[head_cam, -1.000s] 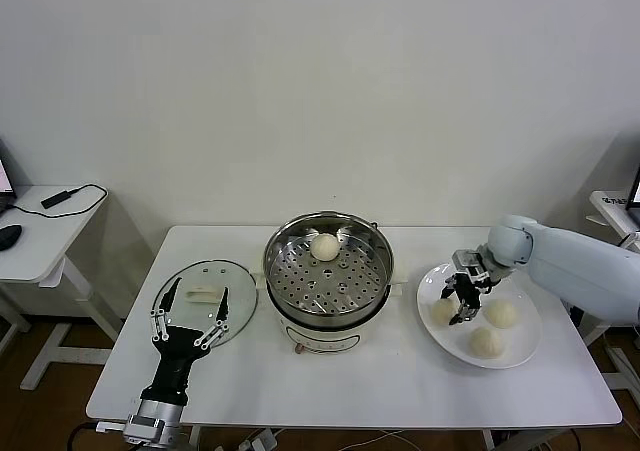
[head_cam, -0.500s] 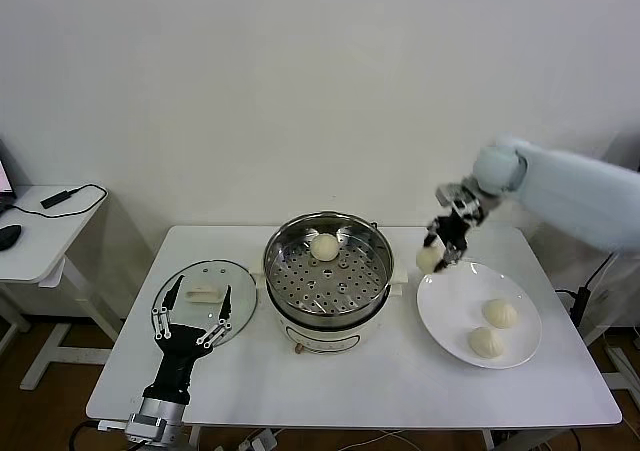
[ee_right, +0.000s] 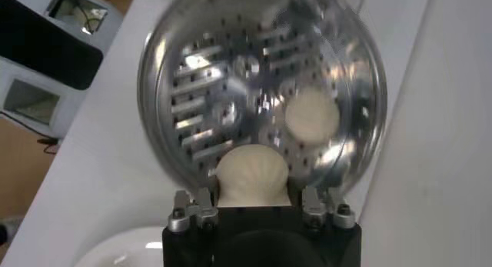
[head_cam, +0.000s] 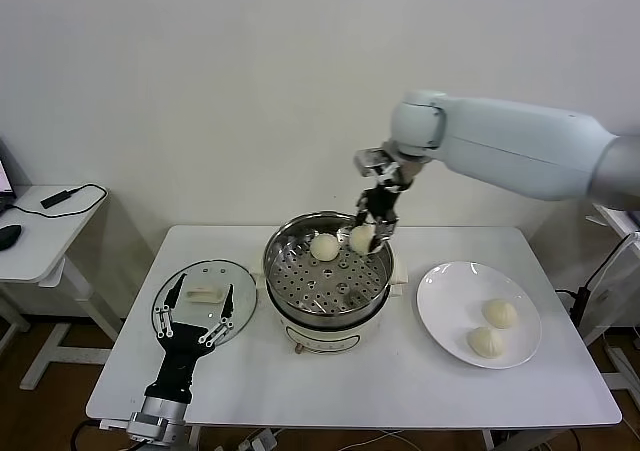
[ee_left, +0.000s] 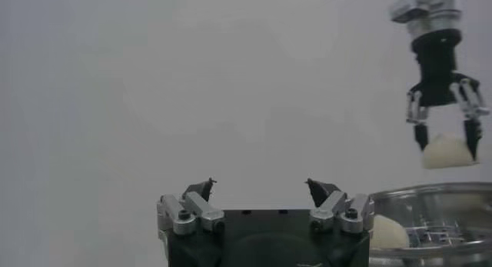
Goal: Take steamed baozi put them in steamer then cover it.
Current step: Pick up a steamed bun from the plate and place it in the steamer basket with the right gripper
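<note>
I see my right end effector [head_cam: 371,233] clenched on a round off-white dough bun [head_cam: 362,239], hanging above the far rim of the shiny round steel steamer pot [head_cam: 328,313]. One bun [head_cam: 324,246] lies on its perforated tray; two [head_cam: 500,314] sit on the flat white plate [head_cam: 436,311]. The left end effector [head_cam: 190,309] is spread open over the clear glass lid [head_cam: 237,276] on the desk [head_cam: 400,386], partly hiding it.

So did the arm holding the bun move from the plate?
Yes. The right gripper carried a baozi leftward, away from the white plate, and now hangs above the steamer.
</note>
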### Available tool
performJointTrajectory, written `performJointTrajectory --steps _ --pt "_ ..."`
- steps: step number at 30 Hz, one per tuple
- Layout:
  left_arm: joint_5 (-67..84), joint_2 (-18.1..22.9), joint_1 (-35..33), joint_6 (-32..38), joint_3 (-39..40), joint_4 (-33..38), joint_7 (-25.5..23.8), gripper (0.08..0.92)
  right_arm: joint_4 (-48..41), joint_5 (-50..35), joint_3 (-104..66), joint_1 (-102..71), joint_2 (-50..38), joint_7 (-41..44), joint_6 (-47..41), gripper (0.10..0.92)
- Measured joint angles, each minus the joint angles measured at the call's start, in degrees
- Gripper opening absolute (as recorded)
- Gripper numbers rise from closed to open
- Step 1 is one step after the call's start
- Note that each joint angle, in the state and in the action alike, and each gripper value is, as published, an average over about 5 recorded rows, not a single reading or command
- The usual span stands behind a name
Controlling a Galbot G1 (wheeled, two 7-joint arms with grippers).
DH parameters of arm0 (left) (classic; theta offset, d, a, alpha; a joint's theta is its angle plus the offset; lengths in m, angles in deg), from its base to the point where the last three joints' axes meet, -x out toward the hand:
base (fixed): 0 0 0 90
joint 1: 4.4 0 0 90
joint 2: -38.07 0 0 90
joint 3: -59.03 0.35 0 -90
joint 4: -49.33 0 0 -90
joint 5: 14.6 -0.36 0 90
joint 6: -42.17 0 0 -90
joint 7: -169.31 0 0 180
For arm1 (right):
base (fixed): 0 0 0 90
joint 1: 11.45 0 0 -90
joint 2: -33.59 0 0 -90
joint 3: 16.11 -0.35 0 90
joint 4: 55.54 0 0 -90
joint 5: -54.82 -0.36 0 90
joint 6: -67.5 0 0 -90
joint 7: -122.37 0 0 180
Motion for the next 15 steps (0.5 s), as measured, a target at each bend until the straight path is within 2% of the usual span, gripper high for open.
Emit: performJointTrajectory --steps 15 --pt "0.1 -0.1 0.3 0.0 0.3 -0.2 0.1 0.823 -3.6 -3.1 3.3 -4.3 10.7 -7.1 -3.2 0.597"
